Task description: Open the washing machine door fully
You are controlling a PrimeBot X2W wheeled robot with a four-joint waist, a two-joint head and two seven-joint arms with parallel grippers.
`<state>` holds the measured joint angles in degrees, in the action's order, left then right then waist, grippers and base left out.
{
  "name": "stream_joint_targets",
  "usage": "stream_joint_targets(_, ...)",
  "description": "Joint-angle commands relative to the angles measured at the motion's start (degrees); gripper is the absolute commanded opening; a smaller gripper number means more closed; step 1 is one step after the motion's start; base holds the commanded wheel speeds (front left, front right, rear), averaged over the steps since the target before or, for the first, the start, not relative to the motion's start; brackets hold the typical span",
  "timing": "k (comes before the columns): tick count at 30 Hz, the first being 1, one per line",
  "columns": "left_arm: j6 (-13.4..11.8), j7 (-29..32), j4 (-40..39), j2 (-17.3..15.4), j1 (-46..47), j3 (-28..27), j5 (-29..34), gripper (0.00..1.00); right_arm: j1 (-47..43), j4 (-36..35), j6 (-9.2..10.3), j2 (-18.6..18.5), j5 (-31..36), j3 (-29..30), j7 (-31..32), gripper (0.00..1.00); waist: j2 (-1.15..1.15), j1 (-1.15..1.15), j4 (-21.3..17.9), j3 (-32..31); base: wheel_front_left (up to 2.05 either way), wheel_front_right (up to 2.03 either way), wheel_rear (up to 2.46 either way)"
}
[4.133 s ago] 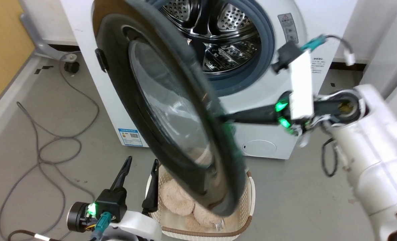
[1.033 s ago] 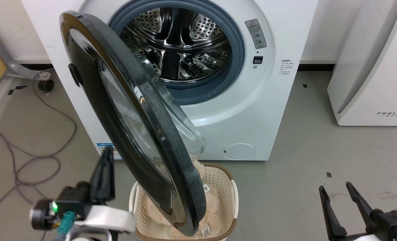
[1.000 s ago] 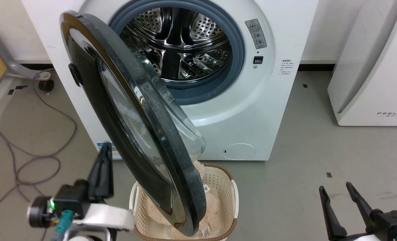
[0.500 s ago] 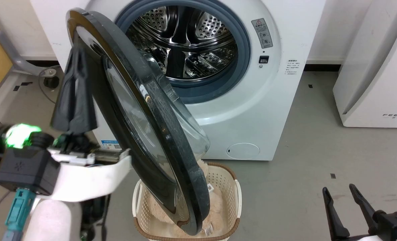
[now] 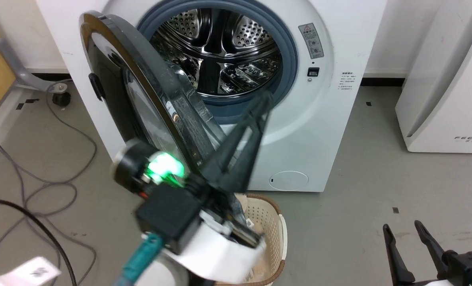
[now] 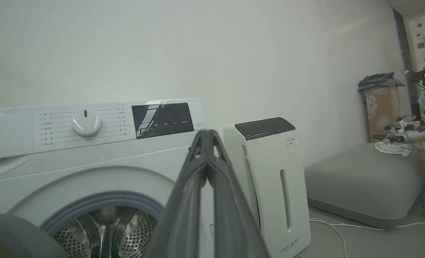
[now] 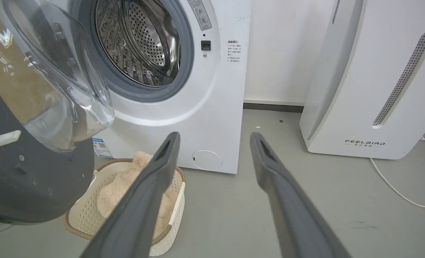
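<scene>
Washing machine door (image 5: 140, 111) sticks out half open just left of the left claw (image 5: 264, 104), which is clenched tight and nearer, so a push should go left; the right claw (image 5: 402, 225) is spread wide, low, far off.

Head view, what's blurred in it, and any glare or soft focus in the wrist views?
Head view: the left gripper is motion-smeared, its green light flares, the washing machine is sharp. Left wrist view: close fingers are soft. Right wrist view: the washing machine door glass carries reflections.
</scene>
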<state>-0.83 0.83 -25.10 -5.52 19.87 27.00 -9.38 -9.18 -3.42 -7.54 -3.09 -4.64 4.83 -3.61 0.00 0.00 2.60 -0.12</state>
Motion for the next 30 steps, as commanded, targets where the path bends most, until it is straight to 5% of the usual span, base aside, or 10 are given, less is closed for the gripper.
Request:
stream_joint_targets(1,0.4,0.8,0.2,0.0,-1.7,0.7,-0.4,0.00,-0.9,0.2,0.05,0.2,-0.4,0.0,0.1,1.00,0.00,0.00,0.1,-0.1,0.00,0.00,0.00)
stream_joint_targets(8,1.5,6.9,2.8,-0.4,-8.5,6.4,-3.6,0.00,-1.2,0.3,0.05,0.2,-0.5,-0.1,0.3,1.00,0.00,0.00,0.2,-0.2,0.00,0.00,0.00)
stream_joint_targets(14,-0.5,10.2,8.5,-0.4,-15.4,8.4,-6.2,0.00,-1.2,0.4,0.05,0.2,-0.5,-0.4,0.5,1.00,0.00,0.00,-0.5,-0.1,0.00,0.00,0.00)
stream_joint_targets(30,-5.1,3.1,26.4,2.2,-11.5,7.1,-9.1,0.00,-1.1,1.0,0.05,0.2,-0.6,-0.4,0.6,1.00,0.00,0.00,-1.1,0.3,0.00,0.00,0.00)
